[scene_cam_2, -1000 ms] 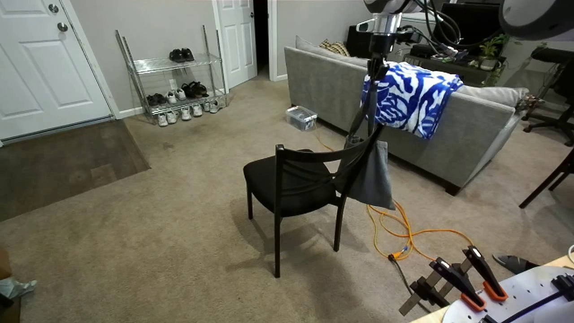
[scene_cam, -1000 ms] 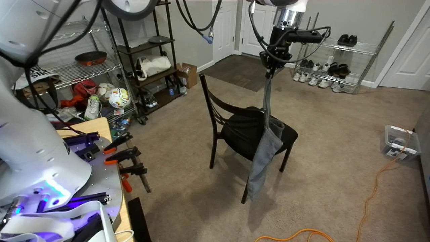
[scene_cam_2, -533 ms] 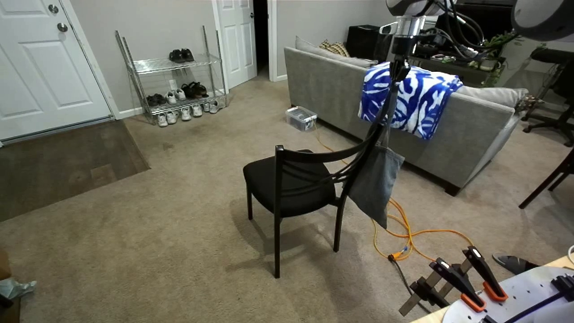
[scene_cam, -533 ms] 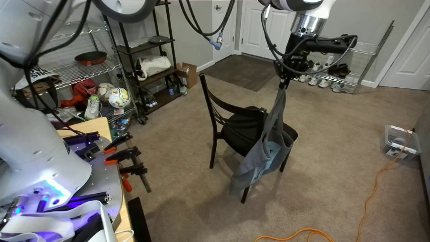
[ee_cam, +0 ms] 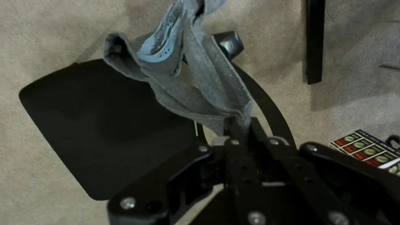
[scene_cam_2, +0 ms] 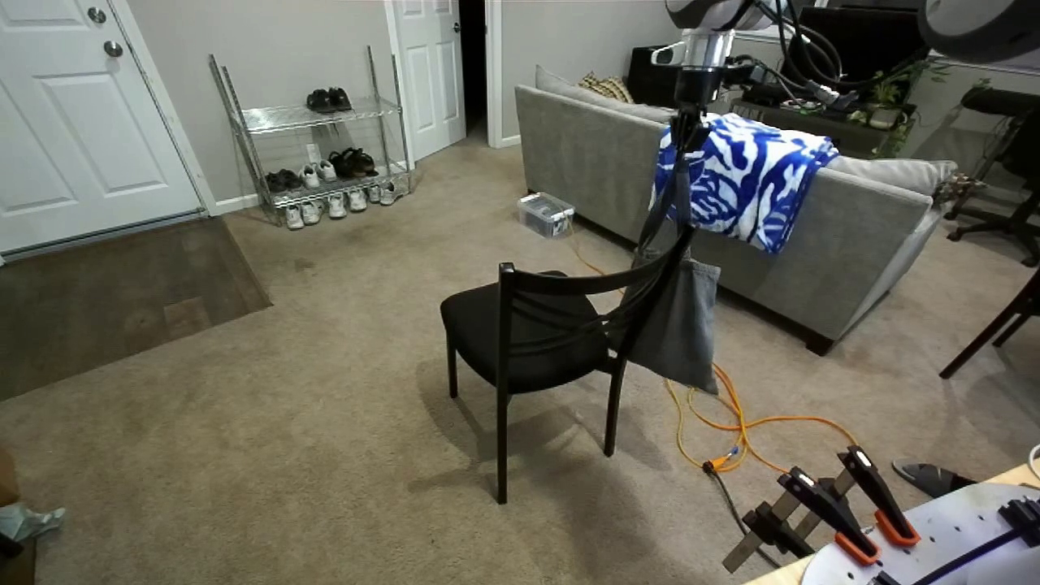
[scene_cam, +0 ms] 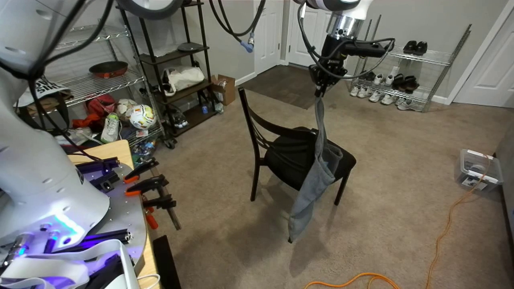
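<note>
My gripper point(scene_cam: 320, 91) is shut on the top of the straps of a grey cloth bag point(scene_cam: 315, 180). The bag dangles beside the backrest of a black chair point(scene_cam_2: 528, 345), seen in both exterior views. In the wrist view the pinched cloth point(ee_cam: 215, 84) comes out between the fingertips, and a pale blue print shows on the bag's side. The top of a backrest post point(ee_cam: 232, 45) appears right beside the straps there. Whether any strap goes round that post I cannot tell. The dark seat point(ee_cam: 106, 128) lies below and to the left in that view.
A grey couch point(scene_cam_2: 593, 154) with a blue and white blanket point(scene_cam_2: 743, 179) stands beyond the chair. An orange cord point(scene_cam_2: 780, 418) and a plastic box point(scene_cam: 480, 170) are on the carpet. Clamps point(scene_cam: 146, 184) jut from the robot's table; shelves point(scene_cam: 176, 60) and a shoe rack point(scene_cam_2: 317, 122) stand farther off.
The gripper went rightward in both exterior views by half a second ago, then came back left. The bag swung and turned with it; now it hangs narrower in an exterior view. The chair stayed put.
</note>
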You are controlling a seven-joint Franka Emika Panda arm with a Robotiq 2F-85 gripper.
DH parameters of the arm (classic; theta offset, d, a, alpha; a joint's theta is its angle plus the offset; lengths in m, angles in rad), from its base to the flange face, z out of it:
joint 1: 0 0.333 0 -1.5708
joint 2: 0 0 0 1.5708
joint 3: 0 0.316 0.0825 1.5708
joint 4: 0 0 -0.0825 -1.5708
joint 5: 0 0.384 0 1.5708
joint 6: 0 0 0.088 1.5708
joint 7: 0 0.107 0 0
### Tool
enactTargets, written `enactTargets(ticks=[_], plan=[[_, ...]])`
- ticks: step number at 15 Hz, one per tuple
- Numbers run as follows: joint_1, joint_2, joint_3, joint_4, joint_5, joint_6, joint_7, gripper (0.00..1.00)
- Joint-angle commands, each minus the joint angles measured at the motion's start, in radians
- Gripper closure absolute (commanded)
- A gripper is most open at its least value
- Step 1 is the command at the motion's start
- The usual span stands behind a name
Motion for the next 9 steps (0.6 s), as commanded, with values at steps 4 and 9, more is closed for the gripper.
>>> enactTargets(ticks=[4, 9], plan=[[0.028, -0.109, -0.01, -0.157, -0.039, 0.025, -0.052, 0.97], [-0.033, -0.106, -0.067, -0.152, -0.026, 0.047, -0.019, 0.97]])
